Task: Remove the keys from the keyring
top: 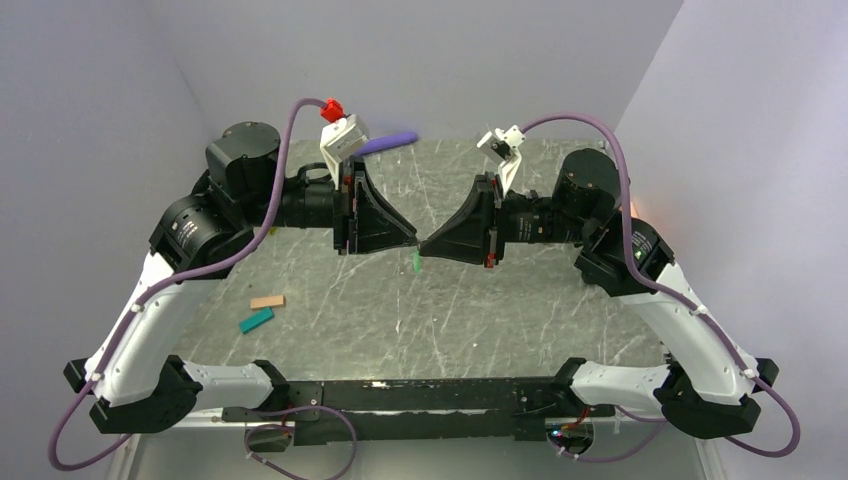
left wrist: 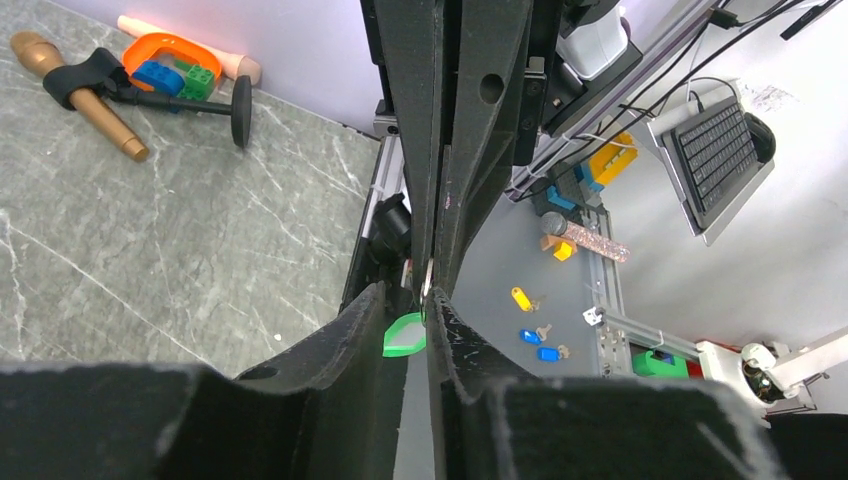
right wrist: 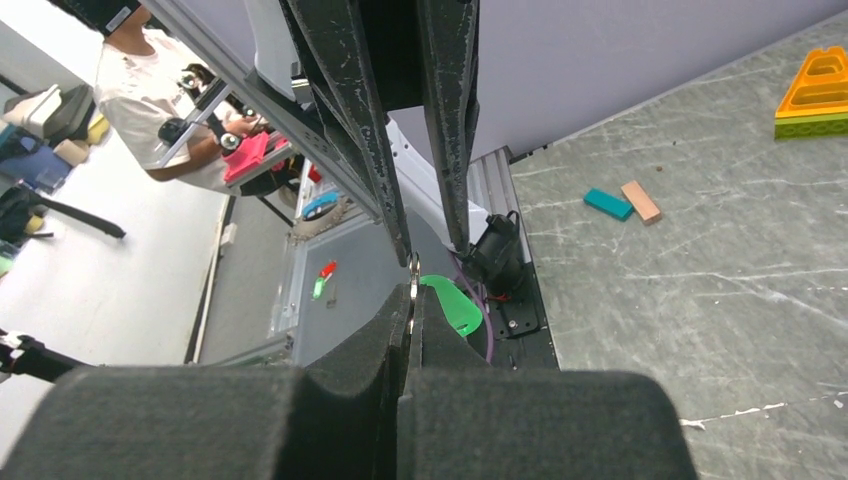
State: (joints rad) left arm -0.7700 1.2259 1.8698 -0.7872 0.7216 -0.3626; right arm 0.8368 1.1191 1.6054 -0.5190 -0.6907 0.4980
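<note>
Top external: green key [top: 416, 262] not yet freed, hanging just below the meeting jaws, right jaws clamped on the ring [right wrist: 412, 272], left jaws slightly apart at it.

table [top: 500, 320]: grey marbled | on it: tan block [top: 267, 301], teal block [top: 256, 320], purple object [top: 388, 144]

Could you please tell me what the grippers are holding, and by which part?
The right gripper pinches the keyring by its rim; the green key hangs below. The left gripper grips nothing yet.
</note>
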